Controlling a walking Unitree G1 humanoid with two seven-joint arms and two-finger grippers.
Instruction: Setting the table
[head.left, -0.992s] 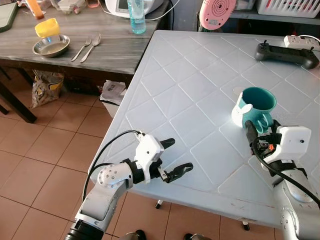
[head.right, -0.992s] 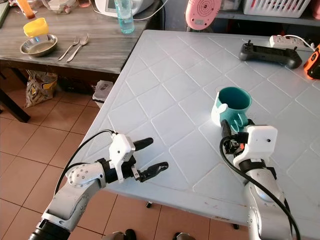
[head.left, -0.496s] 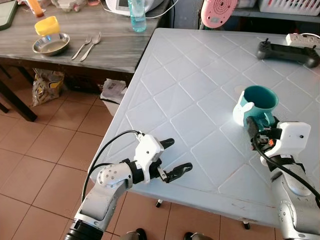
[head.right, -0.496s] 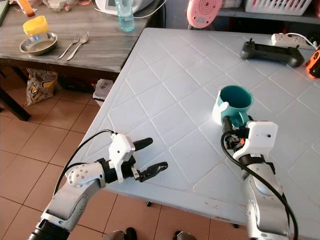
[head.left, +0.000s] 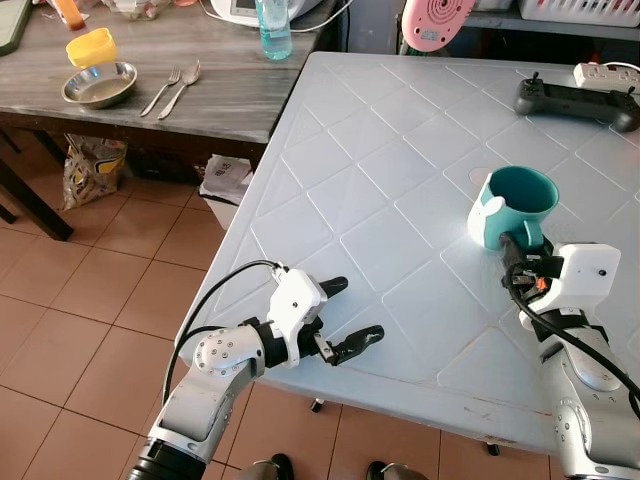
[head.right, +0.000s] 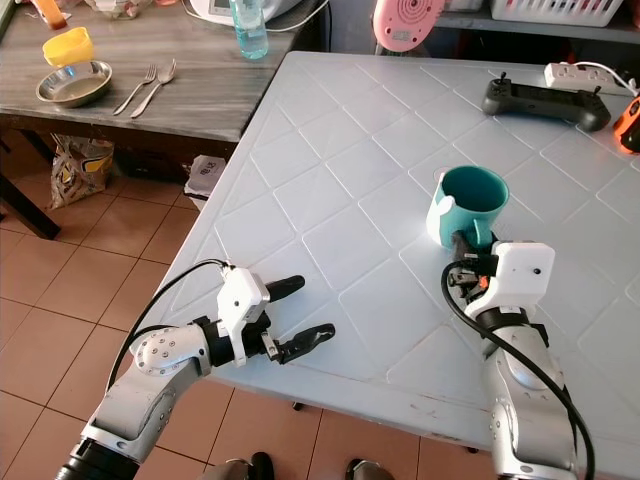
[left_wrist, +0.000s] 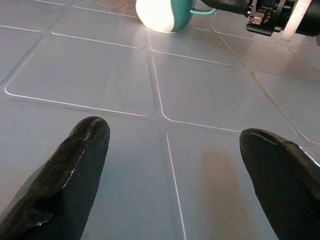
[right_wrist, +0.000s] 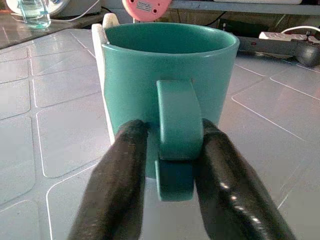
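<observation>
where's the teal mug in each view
Left eye view: teal mug right of centre on the white table.
Right eye view: right of centre.
Left wrist view: at the top edge, far across the table.
Right wrist view: close up, centre.
Shared landmark: right gripper, fingers on the handle.

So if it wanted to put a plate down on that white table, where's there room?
Plenty: the white table is bare across its whole middle, from the edge by the left gripper up toward the teal mug. It is busier where the right gripper grips the mug's handle, and at the far edge by the black controller.
</observation>
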